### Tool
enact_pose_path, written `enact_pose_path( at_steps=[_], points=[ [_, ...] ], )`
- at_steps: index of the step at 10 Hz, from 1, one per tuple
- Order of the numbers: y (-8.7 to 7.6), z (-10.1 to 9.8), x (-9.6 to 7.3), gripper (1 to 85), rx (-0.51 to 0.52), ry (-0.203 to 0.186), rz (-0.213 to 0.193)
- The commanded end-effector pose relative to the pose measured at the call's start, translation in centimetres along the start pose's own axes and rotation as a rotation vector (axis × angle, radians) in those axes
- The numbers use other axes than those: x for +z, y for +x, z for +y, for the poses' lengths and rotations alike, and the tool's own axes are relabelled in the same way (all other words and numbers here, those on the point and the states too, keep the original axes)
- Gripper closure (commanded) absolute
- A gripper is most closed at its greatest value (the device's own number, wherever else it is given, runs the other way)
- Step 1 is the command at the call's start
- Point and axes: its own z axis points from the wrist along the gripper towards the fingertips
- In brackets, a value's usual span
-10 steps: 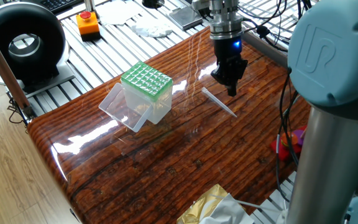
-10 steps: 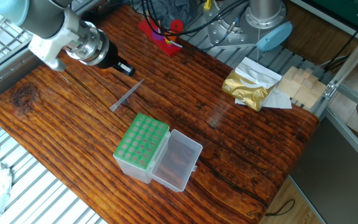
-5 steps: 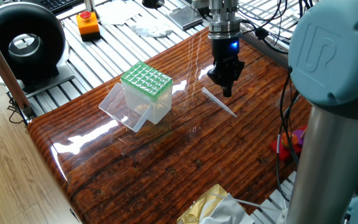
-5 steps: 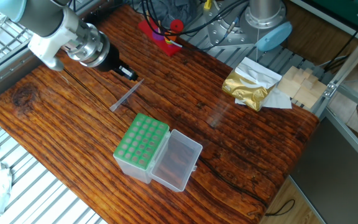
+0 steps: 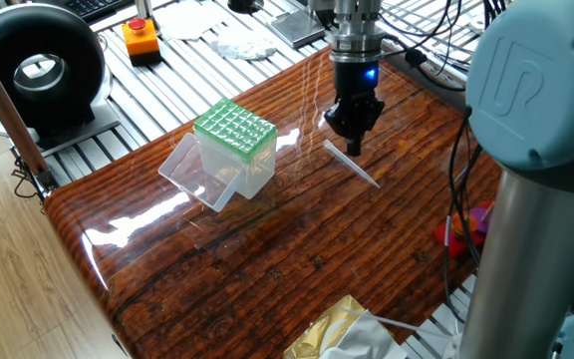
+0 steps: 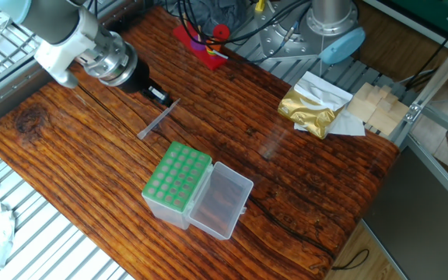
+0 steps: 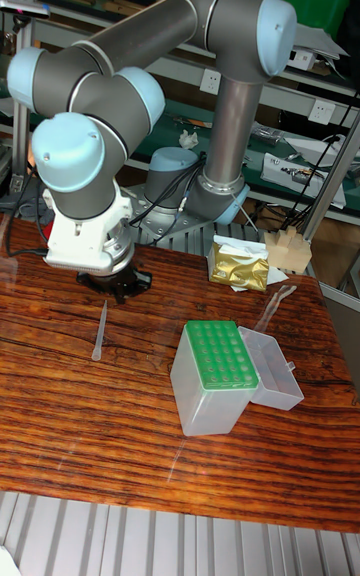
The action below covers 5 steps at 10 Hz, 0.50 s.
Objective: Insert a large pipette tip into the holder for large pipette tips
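We see gripper (image 5: 352,143) shifted over large pipette tip (image 5: 353,165) since a second ago; tip lies flat on table (image 6: 302,179), apart from holder (image 6: 179,183); jaw opening unclear, nothing held; pick-up looks imminent

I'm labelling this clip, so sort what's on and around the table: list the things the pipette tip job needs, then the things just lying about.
For the job:
- large pipette tip, lying flat on the table
- holder for large pipette tips, green grid on top, clear lid open
- gripper, above the tip

Lying about:
- gold foil bag
- red base
- orange button box
- black round device
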Motion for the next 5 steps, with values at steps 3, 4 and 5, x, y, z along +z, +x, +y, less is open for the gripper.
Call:
enact_pose_path(
  at_steps=[3, 4, 5],
  points=[
    [-1.11, 0.49, -0.17, 77.0, -0.005, -0.020, -0.043],
    [-1.21, 0.58, -0.18, 76.0, -0.007, -0.023, -0.047],
    [-1.25, 0.59, -0.18, 75.3, -0.007, -0.024, -0.049]
  ],
)
